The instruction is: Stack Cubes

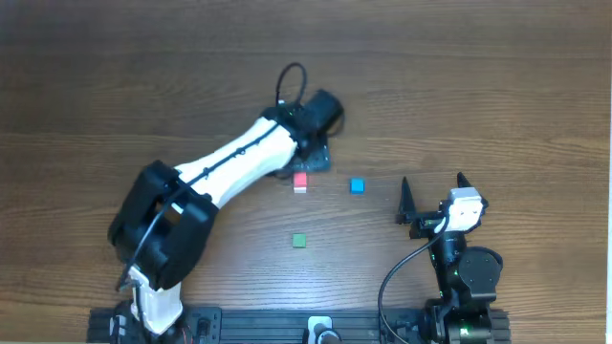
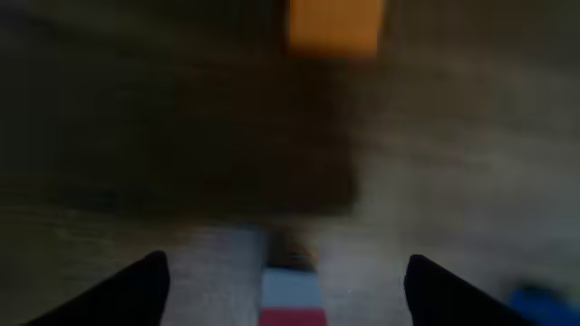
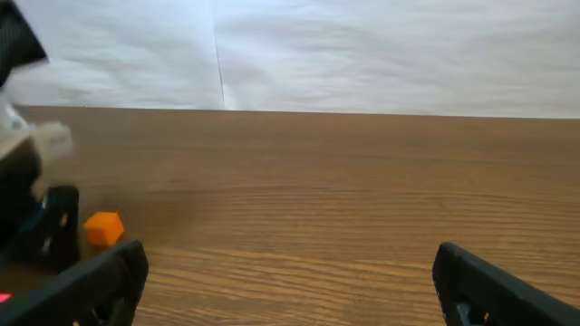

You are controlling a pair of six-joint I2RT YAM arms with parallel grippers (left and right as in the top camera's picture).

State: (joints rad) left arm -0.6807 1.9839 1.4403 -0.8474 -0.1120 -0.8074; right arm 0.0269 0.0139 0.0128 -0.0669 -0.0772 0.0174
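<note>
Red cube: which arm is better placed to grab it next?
Left. The left gripper is open, and its wrist view shows the red cube lined up between its fingers. The right gripper is also open but sits apart, beyond the blue cube.

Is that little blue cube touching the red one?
Apart. The top view shows the blue cube and the red cube side by side, with a strip of bare table between them.
</note>
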